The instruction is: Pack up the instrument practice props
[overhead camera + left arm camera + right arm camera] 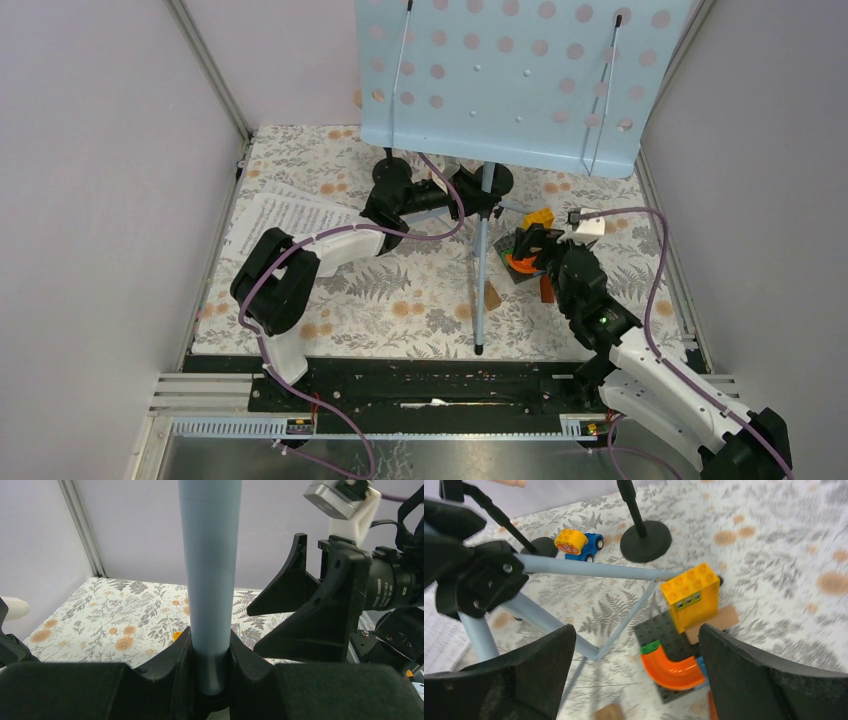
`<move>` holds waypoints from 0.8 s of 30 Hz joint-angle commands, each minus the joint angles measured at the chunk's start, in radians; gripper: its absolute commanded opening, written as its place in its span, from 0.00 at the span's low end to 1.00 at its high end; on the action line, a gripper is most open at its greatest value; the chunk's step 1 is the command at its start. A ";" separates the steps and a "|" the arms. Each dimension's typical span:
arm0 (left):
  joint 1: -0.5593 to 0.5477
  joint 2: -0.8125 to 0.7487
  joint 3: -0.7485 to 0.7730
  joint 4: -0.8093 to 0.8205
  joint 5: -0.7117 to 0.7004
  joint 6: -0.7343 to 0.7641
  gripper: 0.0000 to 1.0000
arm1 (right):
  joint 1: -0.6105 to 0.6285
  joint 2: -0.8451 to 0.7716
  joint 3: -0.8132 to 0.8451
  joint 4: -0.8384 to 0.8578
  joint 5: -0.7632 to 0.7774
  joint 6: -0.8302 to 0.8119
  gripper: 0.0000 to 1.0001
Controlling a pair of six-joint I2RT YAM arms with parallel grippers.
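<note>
The light-blue perforated music rack (500, 70) stands at the back on its pole (210, 570) and tripod legs (589, 570). My left gripper (481, 190) (210, 652) is shut on the pole just above the tripod joint. White sheet-music pages (270, 215) lie on the mat at the left. Two black round-based mic holders (645, 540) (539, 546) stand behind the legs. My right gripper (528, 252) (639, 675) hangs wide open over the toy blocks beside the stand, with nothing between its fingers (524, 675).
Under the right gripper lie a dark studded plate (659, 630), an orange curved piece (671, 672), a yellow block (691, 597) and small brown wooden blocks (719, 620). A yellow and blue toy car (576, 542) sits near the holders. Grey walls close in the floral mat (400, 290).
</note>
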 commanded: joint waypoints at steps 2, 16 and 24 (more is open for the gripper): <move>0.016 0.044 -0.017 -0.177 -0.065 0.009 0.00 | 0.002 0.070 0.193 -0.346 0.049 0.474 1.00; 0.014 0.042 -0.024 -0.159 -0.056 -0.015 0.00 | -0.133 0.114 0.213 -0.214 -0.435 0.903 0.91; 0.011 0.036 -0.022 -0.182 -0.063 0.000 0.00 | -0.310 0.170 0.041 0.118 -0.689 1.116 0.79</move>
